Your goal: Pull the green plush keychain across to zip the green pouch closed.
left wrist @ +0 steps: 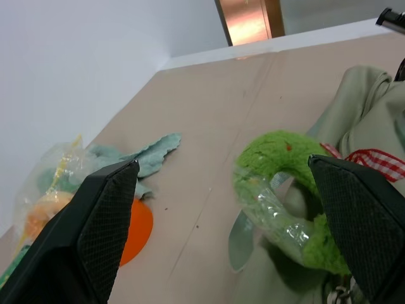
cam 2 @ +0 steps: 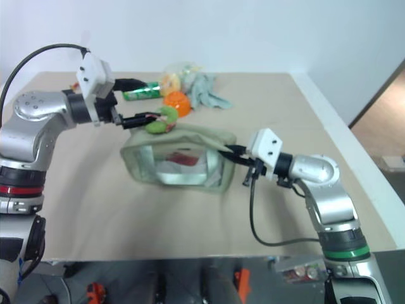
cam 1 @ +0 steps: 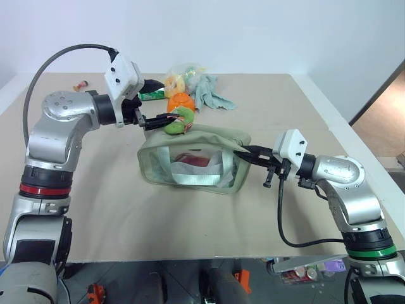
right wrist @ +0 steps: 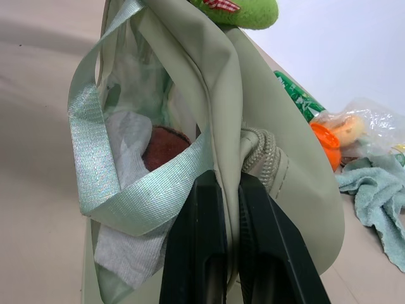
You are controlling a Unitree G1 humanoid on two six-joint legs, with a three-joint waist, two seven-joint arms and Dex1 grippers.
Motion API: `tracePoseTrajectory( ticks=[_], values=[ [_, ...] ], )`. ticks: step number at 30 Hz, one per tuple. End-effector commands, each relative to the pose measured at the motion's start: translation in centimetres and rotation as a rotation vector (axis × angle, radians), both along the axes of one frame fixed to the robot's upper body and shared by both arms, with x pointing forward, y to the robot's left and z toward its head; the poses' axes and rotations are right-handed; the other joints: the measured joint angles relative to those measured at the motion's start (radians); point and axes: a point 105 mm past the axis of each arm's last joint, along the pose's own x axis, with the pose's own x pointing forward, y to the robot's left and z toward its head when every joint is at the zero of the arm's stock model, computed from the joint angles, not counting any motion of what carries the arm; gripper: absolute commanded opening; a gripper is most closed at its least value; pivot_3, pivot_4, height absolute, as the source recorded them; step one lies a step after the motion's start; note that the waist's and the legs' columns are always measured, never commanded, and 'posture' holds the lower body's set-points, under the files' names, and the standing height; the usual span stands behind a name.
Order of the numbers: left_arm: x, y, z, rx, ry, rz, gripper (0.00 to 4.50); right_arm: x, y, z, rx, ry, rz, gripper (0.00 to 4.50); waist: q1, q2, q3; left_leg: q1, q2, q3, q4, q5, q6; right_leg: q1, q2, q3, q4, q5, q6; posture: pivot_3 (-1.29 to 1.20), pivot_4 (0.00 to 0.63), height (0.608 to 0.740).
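Pale sage-green pouch with clear window and silvery-green straps, lime-green plush keychain with red-and-white gingham bit, orange bowl, grey-green rag, beige bench.

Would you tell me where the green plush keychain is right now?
In the left eye view, the green plush keychain sits at the green pouch's far left corner, at the tip of the open left gripper's lower finger.
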Motion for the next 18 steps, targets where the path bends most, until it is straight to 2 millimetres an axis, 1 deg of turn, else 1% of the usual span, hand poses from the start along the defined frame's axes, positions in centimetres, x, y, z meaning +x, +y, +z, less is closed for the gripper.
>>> tracePoseTrajectory(
  ticks=[1, 5, 11, 15, 18],
  values=[
    [-0.6, 0.5, 2.2, -0.031, -0.069, -0.005, 4.44, -0.1, 0.5, 0.3, -0.010, -0.015, 0.028, 0.00, 0.000, 0.000, 0.000, 0.000, 0.000, 0.000, 0.000, 0.000, 0.000, 0.000, 0.000, 0.000, 0.000, 0.000, 0.000, 0.00, 0.150, 0.740],
    [-1.2, 0.5, 2.3, -0.067, -0.032, -0.028, 4.44, 0.1, 0.5, 0.4, -0.014, -0.019, 0.031, 0.00, 0.000, 0.000, 0.000, 0.000, 0.000, 0.000, 0.000, 0.000, 0.000, 0.000, 0.000, 0.000, 0.000, 0.000, 0.000, 0.00, 0.150, 0.740],
    [-2.1, 1.4, 3.1, -0.139, 0.022, -0.038, 4.44, 0.2, 0.7, 0.6, -0.017, -0.019, 0.037, 0.00, -0.003, 0.000, 0.000, 0.000, 0.001, 0.000, 0.000, 0.000, 0.000, 0.000, 0.001, 0.000, 0.000, 0.000, 0.000, 0.00, 0.150, 0.740],
    [-2.3, 2.9, 3.2, -0.159, 0.026, 0.015, 4.44, 0.3, 1.0, 0.6, -0.018, -0.015, 0.044, 0.00, -0.008, 0.000, 0.000, 0.001, 0.002, 0.000, 0.000, 0.000, 0.000, 0.000, 0.002, 0.000, 0.001, 0.000, 0.000, 0.00, 0.150, 0.740],
    [-2.7, 4.5, 2.3, -0.155, 0.032, 0.071, 4.44, 0.3, 1.2, 0.7, -0.017, -0.014, 0.048, 0.00, -0.012, 0.000, 0.000, 0.002, 0.002, 0.001, -0.001, 0.000, 0.000, 0.000, 0.001, 0.001, 0.001, 0.000, -0.001, 0.00, 0.150, 0.740]
  ],
)
